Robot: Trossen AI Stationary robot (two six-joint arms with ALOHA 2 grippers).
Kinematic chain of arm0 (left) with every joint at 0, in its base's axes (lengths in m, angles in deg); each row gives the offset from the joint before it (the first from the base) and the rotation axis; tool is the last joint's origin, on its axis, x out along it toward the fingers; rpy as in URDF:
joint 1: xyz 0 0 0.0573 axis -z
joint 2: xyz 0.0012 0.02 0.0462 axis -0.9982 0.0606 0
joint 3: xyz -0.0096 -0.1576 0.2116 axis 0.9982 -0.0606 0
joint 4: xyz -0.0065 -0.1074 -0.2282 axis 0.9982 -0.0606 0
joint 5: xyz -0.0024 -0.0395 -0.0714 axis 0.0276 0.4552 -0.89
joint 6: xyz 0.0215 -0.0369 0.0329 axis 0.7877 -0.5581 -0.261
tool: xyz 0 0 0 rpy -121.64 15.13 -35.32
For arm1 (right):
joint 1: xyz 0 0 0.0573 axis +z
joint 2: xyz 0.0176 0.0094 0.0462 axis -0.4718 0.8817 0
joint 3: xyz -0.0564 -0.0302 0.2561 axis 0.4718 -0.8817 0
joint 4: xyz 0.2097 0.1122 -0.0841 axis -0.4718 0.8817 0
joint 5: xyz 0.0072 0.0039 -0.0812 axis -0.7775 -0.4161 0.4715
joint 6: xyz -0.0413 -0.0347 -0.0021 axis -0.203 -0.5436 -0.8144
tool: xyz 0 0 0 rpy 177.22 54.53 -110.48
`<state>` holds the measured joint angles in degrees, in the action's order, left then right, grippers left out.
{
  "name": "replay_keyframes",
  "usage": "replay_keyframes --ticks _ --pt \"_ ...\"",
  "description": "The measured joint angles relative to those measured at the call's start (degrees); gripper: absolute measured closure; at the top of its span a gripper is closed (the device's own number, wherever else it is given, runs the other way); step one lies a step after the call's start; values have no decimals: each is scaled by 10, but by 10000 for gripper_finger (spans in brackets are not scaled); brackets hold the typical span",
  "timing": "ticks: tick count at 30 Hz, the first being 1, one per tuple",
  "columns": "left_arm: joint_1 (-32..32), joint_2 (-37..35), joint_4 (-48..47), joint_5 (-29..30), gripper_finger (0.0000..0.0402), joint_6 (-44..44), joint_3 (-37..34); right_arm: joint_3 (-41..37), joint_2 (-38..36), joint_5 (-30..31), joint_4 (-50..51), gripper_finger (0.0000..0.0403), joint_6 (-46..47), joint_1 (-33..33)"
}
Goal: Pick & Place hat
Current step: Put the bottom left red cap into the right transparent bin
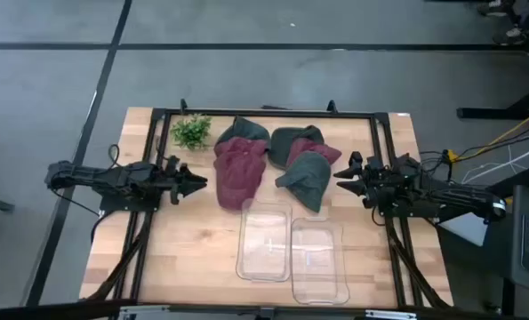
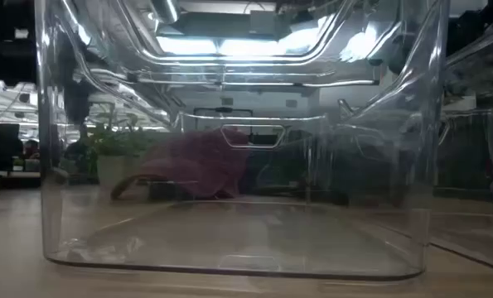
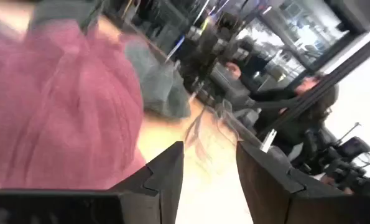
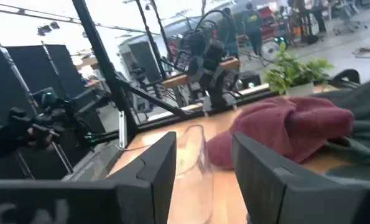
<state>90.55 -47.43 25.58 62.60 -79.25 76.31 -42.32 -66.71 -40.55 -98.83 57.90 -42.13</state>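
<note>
Several caps lie in a cluster at the table's middle in the high view: a maroon cap (image 1: 240, 169) on the left, a grey-green cap (image 1: 307, 179) on the right, and further maroon and grey ones behind them. My left gripper (image 1: 200, 183) hovers open just left of the maroon cap (image 3: 54, 112). My right gripper (image 1: 339, 175) hovers open just right of the grey-green cap; its wrist view shows a maroon cap (image 4: 284, 127) ahead. Some caps rest partly on others.
Two clear plastic bins (image 1: 264, 240) (image 1: 318, 259) sit side by side near the table's near edge; one fills the low view (image 2: 238, 240). A small green plant (image 1: 191, 131) stands at the far left. A black frame (image 1: 264, 113) borders the work area.
</note>
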Motion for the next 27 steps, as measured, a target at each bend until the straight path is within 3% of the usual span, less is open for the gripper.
replay_keyframes --ticks 6,11,13,15,19,23,27 --pt "1 60 94 20 259 21 0 0 1 4 -21 248 50 0" --pt "1 81 259 23 259 152 9 0 1 4 -231 248 51 0" --pt "1 89 269 30 259 202 31 8 0 4 -294 248 40 0" --pt "1 101 255 35 259 226 58 29 0 4 -294 248 45 0" --pt "1 135 208 29 259 213 120 93 8 4 -218 248 70 0" --pt "1 173 122 12 259 199 185 173 37 7 -51 248 65 0" --pt "1 205 16 16 259 174 240 254 96 49 133 248 59 0"
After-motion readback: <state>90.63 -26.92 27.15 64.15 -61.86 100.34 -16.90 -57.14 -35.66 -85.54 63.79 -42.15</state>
